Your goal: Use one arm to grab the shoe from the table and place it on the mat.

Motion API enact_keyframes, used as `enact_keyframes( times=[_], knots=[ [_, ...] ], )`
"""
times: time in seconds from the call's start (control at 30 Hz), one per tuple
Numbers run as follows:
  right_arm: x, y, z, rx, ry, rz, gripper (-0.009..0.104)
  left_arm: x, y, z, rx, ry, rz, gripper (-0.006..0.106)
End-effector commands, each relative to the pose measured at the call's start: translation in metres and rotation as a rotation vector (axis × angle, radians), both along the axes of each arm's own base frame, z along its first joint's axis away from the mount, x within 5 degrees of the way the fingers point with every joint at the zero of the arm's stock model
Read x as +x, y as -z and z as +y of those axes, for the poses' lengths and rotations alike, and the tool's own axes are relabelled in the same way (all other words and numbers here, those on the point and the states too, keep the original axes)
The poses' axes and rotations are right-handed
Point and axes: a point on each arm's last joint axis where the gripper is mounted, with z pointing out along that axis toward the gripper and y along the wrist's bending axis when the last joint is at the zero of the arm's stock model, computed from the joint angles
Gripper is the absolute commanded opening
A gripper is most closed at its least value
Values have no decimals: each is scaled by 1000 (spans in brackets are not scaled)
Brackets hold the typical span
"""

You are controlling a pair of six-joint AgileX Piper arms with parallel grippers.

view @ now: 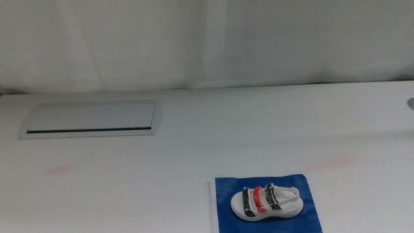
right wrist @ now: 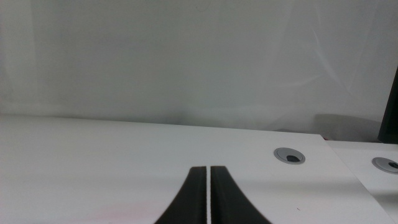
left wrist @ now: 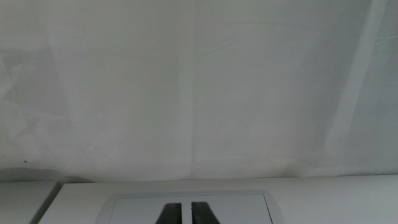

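The shoe [view: 266, 202] lies on the mat [view: 304, 213], near the front edge of the table [view: 194, 149], a little right of the centre in the middle view. It is a small white sandal with 2 black straps and 1 red strap between them, and a white heel loop that points to the right side. It rests flat on its sole, with the toe toward the left. The blue mat shows on all sides of the shoe that I can see, and its near part is cut by the edge of the picture.

Neither of my arms appears in the middle view. My left gripper [left wrist: 185, 213] hangs above the far left part of the table, over the long light-grey panel [left wrist: 193, 208] that is set in the tabletop. Its 2 dark jaws stand close together with only a thin gap between them, and nothing is between them. My right gripper [right wrist: 208, 196] is over bare white tabletop on the right side. Its jaws are also nearly together, with only a narrow light line between them, and they hold nothing. Beyond it I see 2 round grey holes, 1 nearer [right wrist: 290, 155] and 1 at the edge of the view [right wrist: 387, 164]. Both grippers are well apart from the shoe.
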Motion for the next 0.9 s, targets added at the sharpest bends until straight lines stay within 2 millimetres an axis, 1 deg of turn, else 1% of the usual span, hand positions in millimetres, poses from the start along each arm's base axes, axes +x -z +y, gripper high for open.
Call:
enact_keyframes(
  times=[0.0, 0.1, 0.23, 0.27, 0.5, 0.6, 0.67, 0.87],
  knots=[
    [0, 12, 0, -16, -3, 23, -2, -13, 18, -1, -30, 7, -42, -3],
    [0, 12, 0, -16, -3, 23, -2, -21, 43, -3, -84, 22, -77, -3],
    [0, 12, 0, -16, -3, 23, -2, -22, 80, -6, -171, 40, -91, -3],
    [0, 12, 0, -16, -3, 23, -2, -22, 94, -6, -183, 40, -86, -3],
    [0, 12, 0, -16, -3, 23, -2, -15, 134, -6, -181, 33, -52, -3],
    [0, 12, 0, -16, -3, 23, -2, -15, 148, -6, -180, 29, -10, -3],
    [0, 12, 0, -16, -3, 23, -2, -15, 153, -6, -180, 28, 3, -3],
    [0, 12, 0, -16, -3, 23, -2, -15, 150, -5, -180, 29, -25, -3]
  ],
)
